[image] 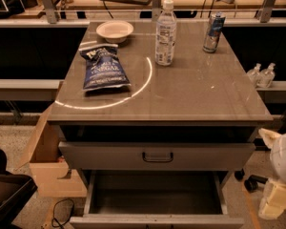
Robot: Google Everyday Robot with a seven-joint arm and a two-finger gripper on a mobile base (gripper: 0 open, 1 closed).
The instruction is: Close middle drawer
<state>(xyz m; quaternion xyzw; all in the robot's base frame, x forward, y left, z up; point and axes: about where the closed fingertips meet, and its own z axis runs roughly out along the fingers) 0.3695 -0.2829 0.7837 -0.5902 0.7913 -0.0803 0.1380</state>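
Observation:
The middle drawer [155, 194] is pulled far out at the bottom of the view. It is wide, shallow, grey and empty, and its low front panel [157, 221] runs along the bottom edge; its handle does not show. Above it, the taller-fronted grey drawer [109, 156] with the bigger dark handle [158, 157] stands slightly out from the cabinet. My gripper [274, 202], cream-coloured, is at the right edge of the view. It is low beside the cabinet's right side, level with the open drawer and apart from it.
On the cabinet top [205, 94] are a blue chip bag [104, 68], a white bowl [115, 31], a clear water bottle [165, 32] and a drink can [213, 32]. A cardboard box [50, 161] stands left of the cabinet. Two small bottles [260, 75] stand on a ledge at right.

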